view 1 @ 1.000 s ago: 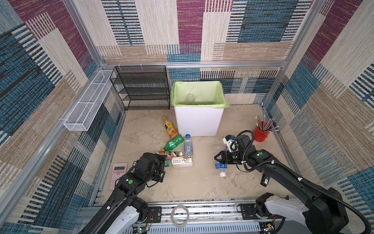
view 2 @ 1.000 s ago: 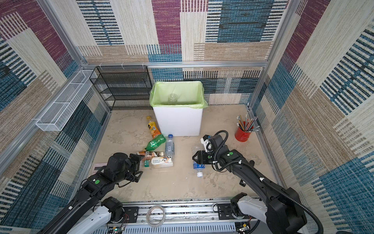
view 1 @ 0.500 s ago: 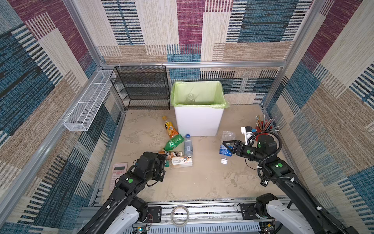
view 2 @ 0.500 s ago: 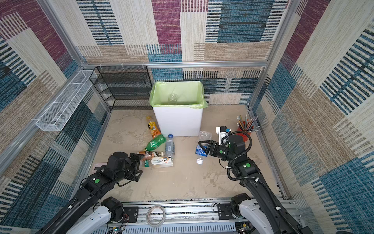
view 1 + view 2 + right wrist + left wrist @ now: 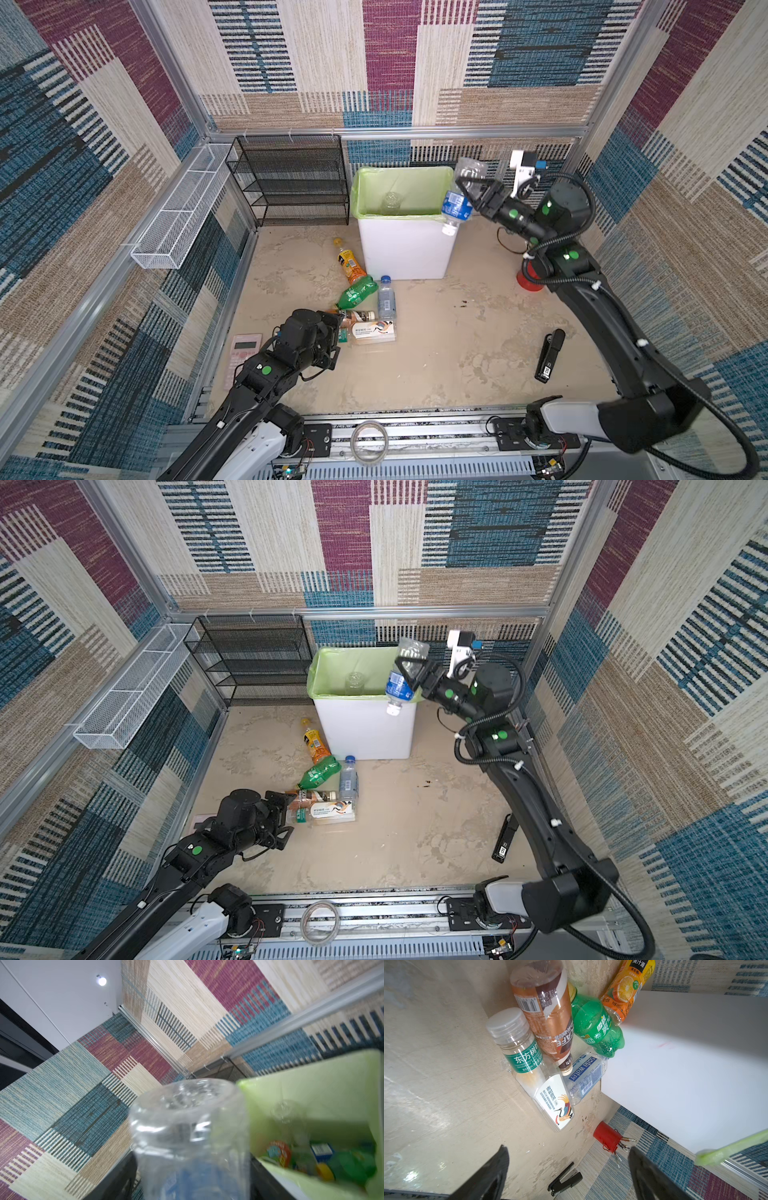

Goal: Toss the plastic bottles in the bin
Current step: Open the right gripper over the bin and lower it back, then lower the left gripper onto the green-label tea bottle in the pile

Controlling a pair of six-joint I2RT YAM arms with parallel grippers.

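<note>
Just changed: my right tool [image 5: 471,189] has lifted the clear bottle [image 5: 457,203] off the worktop to the bin [image 5: 403,249] rim corner, cap down.
Grip: jaws flank it; clamped or releasing, I cannot tell.
Left tool [image 5: 334,328]: wide, beside the bottle heap [image 5: 365,320].
Meaning: drop seems near; five remain.

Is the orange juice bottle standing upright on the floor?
No, the orange juice bottle lies on its side on the floor beside the bin.
</note>
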